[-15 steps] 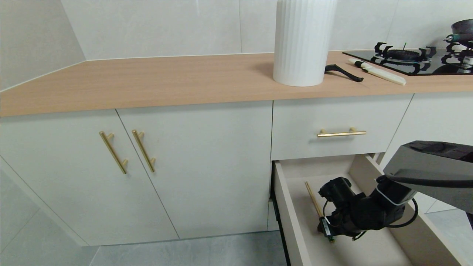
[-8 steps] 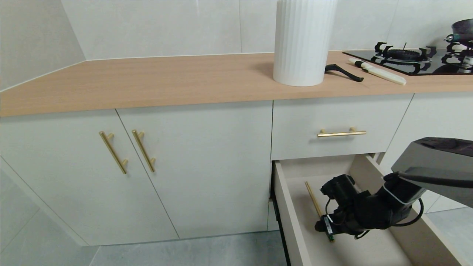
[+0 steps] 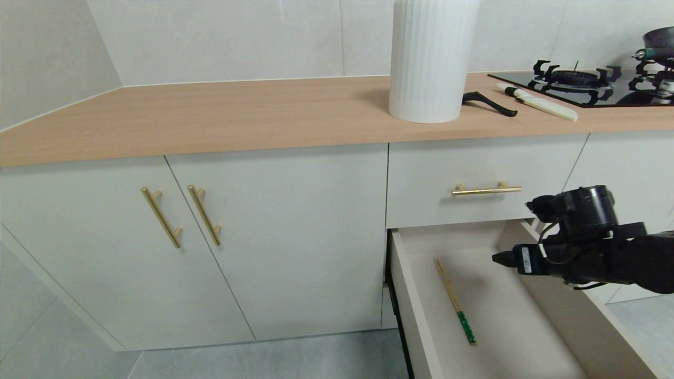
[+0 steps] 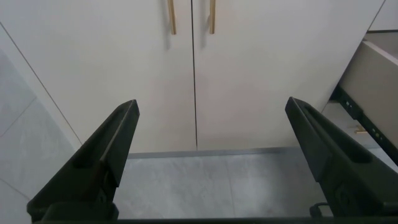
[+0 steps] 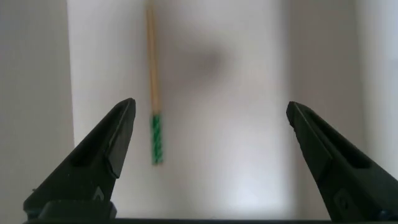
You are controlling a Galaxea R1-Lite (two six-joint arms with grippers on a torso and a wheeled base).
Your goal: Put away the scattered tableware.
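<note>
In the open drawer (image 3: 408, 295), the chopsticks (image 3: 455, 302) are lying alone near its left wall. The right gripper (image 3: 508, 259), fingers spread and empty, is hovering above the right wall. I'd have it rising clear before heading for the counter, where a knife (image 3: 537, 102) and a black-handled tool (image 3: 489, 103) are lying beside a white ribbed canister (image 3: 429, 58).

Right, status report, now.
Right gripper open, empty, above open drawer. Left gripper open, facing cabinet doors. Chopsticks lie in drawer. Knife on counter. Nothing blocking.
</note>
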